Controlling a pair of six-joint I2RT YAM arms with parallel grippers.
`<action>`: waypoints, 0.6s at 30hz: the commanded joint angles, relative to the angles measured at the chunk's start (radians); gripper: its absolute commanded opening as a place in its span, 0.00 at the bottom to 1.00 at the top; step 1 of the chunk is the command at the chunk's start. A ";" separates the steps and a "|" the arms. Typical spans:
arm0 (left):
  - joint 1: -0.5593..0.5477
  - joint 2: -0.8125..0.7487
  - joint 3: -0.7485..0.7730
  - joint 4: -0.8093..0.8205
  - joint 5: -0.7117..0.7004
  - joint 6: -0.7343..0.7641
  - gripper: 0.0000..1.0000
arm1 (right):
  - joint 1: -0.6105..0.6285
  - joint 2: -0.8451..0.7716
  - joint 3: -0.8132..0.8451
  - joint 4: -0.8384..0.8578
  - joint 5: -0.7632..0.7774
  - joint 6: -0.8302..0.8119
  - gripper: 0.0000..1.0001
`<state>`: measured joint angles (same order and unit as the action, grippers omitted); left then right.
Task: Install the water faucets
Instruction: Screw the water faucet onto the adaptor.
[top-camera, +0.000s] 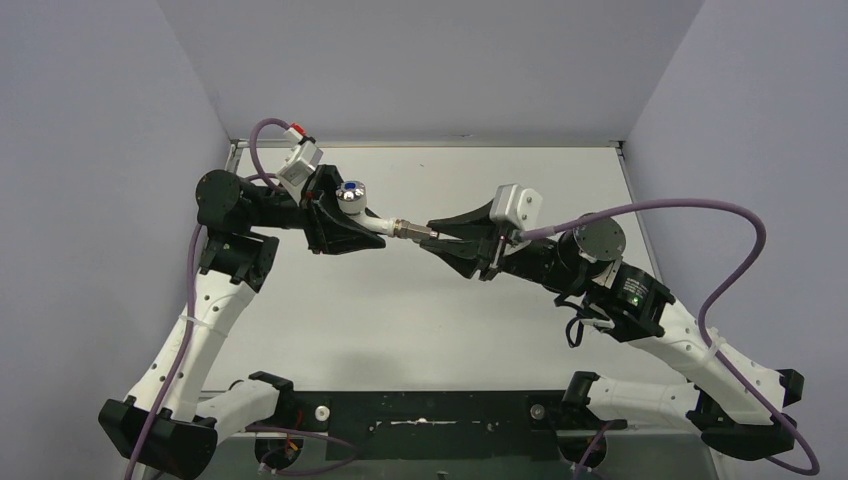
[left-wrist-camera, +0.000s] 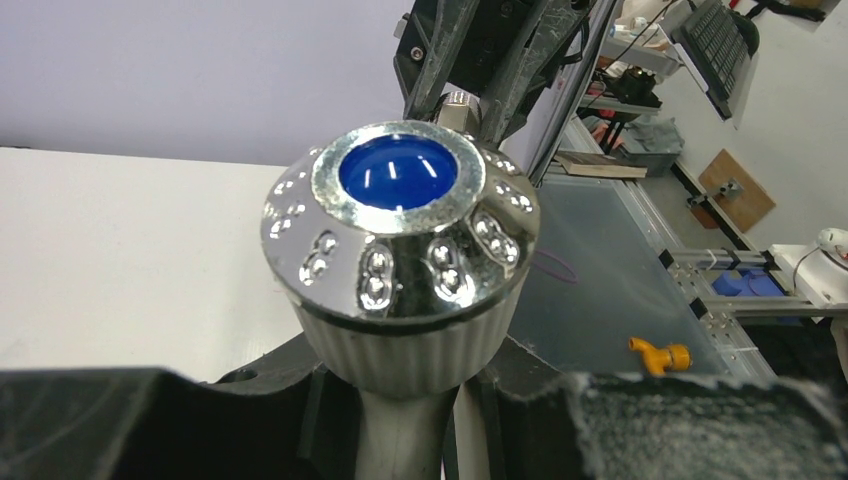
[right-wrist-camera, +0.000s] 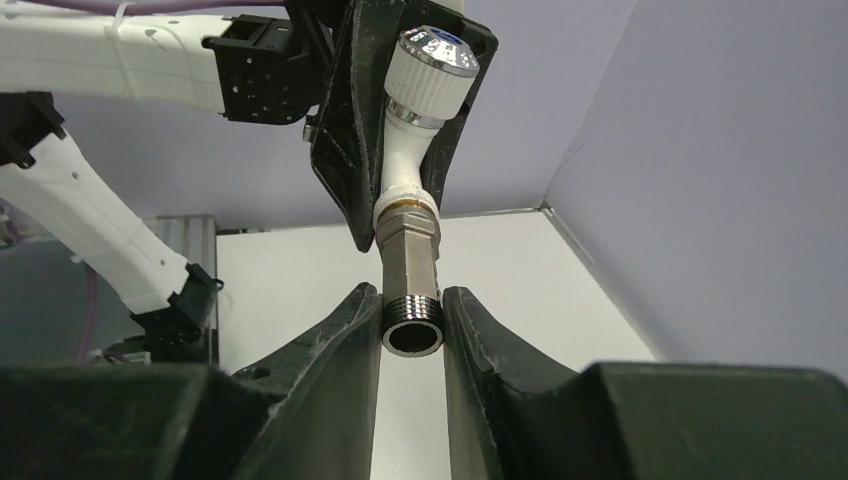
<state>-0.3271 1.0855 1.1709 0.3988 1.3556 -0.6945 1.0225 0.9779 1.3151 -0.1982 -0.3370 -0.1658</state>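
White worktop (top-camera: 420, 320), enclosed by pale lilac-grey walls (top-camera: 430, 60), is seen from above, with two robot arms reaching inward over it. The water faucet (top-camera: 372, 222), a small white tap body, is held in the air over the far half of the worktop, stretched along the line between the two arms. It is topped by a round chrome knob (left-wrist-camera: 400, 230) with a blue dot (left-wrist-camera: 398, 172) set in its face; a ribbed white skirt is seen beneath the chrome. At the tap's other end a grey metal threaded fitting (right-wrist-camera: 411, 270) is joined to it, with a brass-coloured ring showing at the joint. The tap body is clamped in the left pincer (top-camera: 366, 228), whose black fingers are closed around it just below the knob. The open threaded end of the fitting is gripped by the right pincer (right-wrist-camera: 411, 305), its two black fingers pressed against either side. Purple cables (top-camera: 700, 215) are looped from both wrists. Beyond the worktop's edge, in the left wrist view, a small yellow object (left-wrist-camera: 660, 353) is glimpsed on a flat grey surface.
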 joint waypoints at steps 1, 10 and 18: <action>0.000 -0.015 0.032 0.053 0.002 0.018 0.00 | 0.005 -0.012 0.005 0.074 0.108 0.214 0.00; 0.002 -0.002 0.038 0.053 0.000 0.020 0.00 | 0.005 -0.013 0.023 0.061 0.156 0.350 0.00; 0.002 -0.001 0.035 0.054 -0.002 0.025 0.00 | 0.005 -0.012 0.030 0.049 0.179 0.378 0.00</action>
<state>-0.3271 1.0958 1.1713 0.4007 1.3571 -0.6914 1.0275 0.9779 1.3151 -0.2008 -0.2306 0.1692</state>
